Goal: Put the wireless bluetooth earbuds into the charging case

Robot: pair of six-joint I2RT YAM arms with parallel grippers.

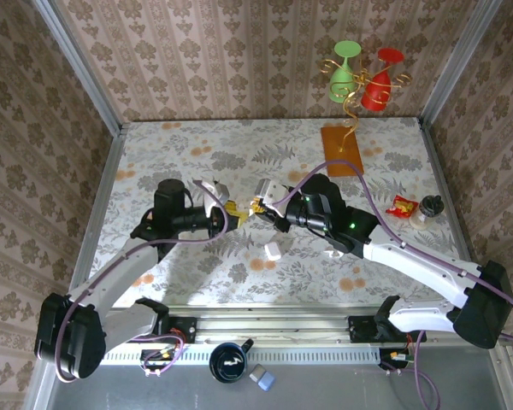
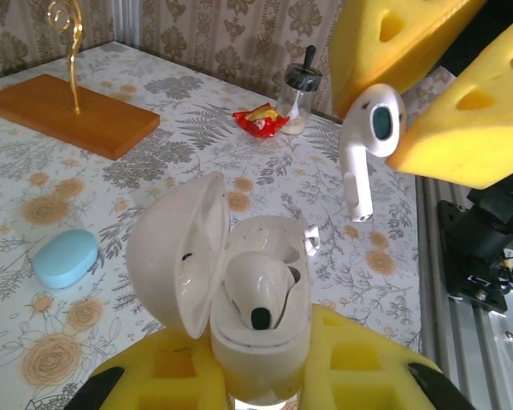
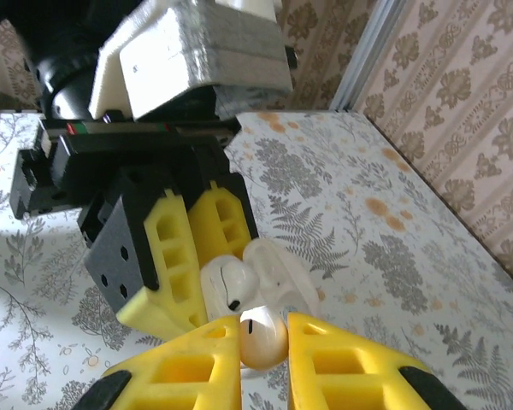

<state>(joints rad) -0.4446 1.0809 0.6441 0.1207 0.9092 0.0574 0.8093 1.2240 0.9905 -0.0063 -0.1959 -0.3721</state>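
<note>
My left gripper (image 2: 261, 363) is shut on the white charging case (image 2: 265, 342), holding it upright with its lid (image 2: 175, 256) swung open to the left. One white earbud (image 2: 258, 290) sits in the case. My right gripper (image 3: 263, 342) is shut on a second white earbud (image 3: 262, 336) by its head. That earbud (image 2: 368, 137) hangs stem-down, above and to the right of the case and apart from it. Over the middle of the table the two grippers (image 1: 244, 212) meet tip to tip.
A light-blue pebble case (image 2: 66, 256) lies on the table left of the held case. A small white piece (image 1: 274, 250) lies just in front of the grippers. A wooden base (image 1: 340, 149) with a gold stand, a red wrapper (image 1: 402, 205) and a small dark-capped bottle (image 1: 431, 205) stand at the back right.
</note>
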